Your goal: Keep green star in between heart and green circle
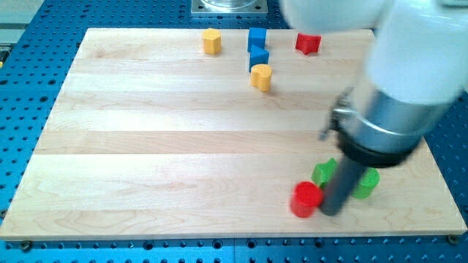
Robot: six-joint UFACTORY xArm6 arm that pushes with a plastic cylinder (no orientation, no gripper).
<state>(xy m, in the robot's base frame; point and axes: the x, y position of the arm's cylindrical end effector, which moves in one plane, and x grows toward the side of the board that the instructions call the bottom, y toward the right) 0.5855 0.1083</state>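
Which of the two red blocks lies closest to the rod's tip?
The red block at the view's bottom, just left of my tip; the other red block sits far off at the top edge.

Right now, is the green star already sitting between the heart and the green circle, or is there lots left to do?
Nearly nothing is done. The green star and green circle sit close together at the view's bottom right, beside a red round block. In hand: my tip rests among those three. Left: the yellow heart is far off near the view's top, so the star is not between them yet.
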